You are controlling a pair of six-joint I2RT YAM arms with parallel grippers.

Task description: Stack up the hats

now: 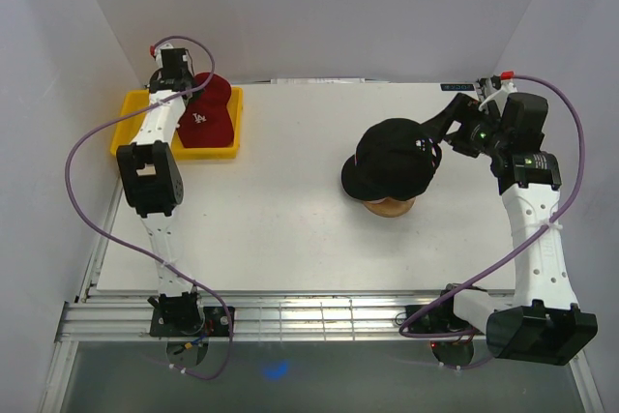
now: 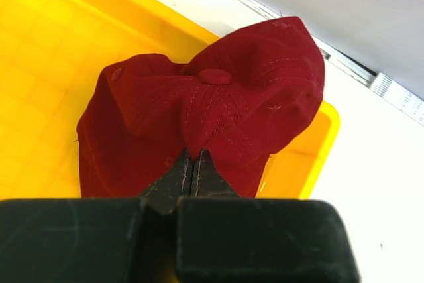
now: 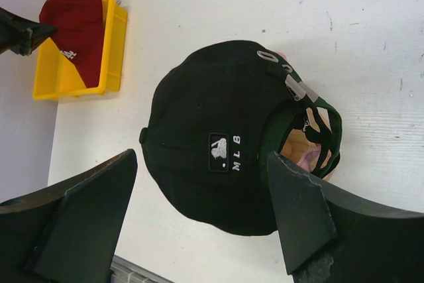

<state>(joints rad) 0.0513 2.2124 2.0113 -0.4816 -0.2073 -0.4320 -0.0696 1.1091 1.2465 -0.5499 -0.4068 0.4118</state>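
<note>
We log left gripper pinched shut on red cap crown, in tray, apparently for lifting. Right gripper fingers wide behind black cap on stand, leaving it free.

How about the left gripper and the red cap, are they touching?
Touching. The left wrist view shows the left gripper pinched shut on a fold of the red cap, which lies in the yellow tray.
</note>
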